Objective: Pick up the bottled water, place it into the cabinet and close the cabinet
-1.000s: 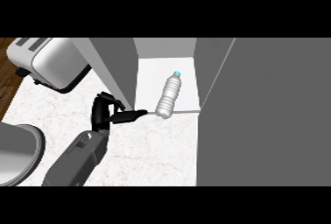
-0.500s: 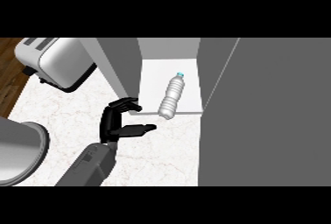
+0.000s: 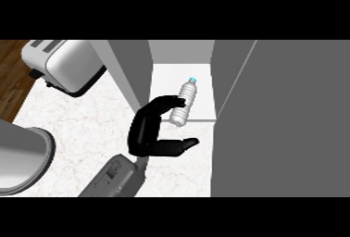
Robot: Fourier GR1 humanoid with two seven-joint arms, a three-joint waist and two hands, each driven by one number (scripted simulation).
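Observation:
The bottled water [image 3: 184, 101] is a clear bottle with a light blue cap. It lies on the cabinet's white floor [image 3: 202, 78], cap pointing away from me. My left hand [image 3: 147, 132] is just left of the bottle. Its bent fingers [image 3: 164, 102] reach up to the bottle's lower half, and the thumb [image 3: 183, 143] sticks out to the right below it; nothing is clasped. The cabinet stands open between a grey side panel [image 3: 130, 69] on the left and a broad grey panel [image 3: 280, 120] on the right. My right hand is out of sight.
A silver toaster [image 3: 65, 65] stands at the back left of the white marble counter [image 3: 75, 120]. A large grey rounded vessel [image 3: 21, 162] fills the left edge. Brown wood [image 3: 10, 74] shows beyond the counter's left side.
My left hand has moved right and slightly back towards me, from the counter left of the cabinet up against the bottle. The bottle still lies in the same spot in the cabinet.

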